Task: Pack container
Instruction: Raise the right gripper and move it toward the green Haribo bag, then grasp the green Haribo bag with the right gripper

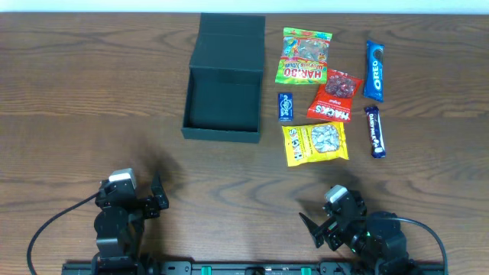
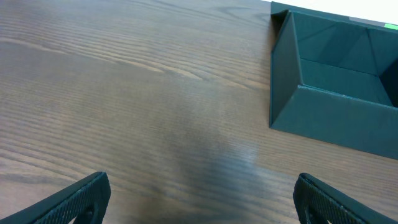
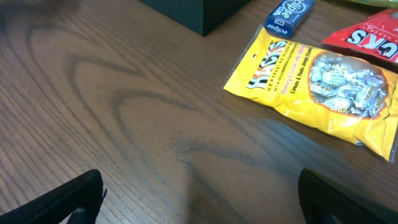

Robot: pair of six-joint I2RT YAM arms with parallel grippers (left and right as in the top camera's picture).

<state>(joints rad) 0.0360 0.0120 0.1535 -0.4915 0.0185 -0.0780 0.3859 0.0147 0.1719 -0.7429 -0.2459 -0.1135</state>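
The dark green square cardboard box (image 1: 220, 134) sits open by the far edge for filling; left claw (image 2: 199, 202) and right claw (image 3: 199, 200) gape wide, empty.

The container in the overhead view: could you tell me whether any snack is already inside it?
No, the container shows only a bare dark floor, and the snack packets all lie on the table beside it.
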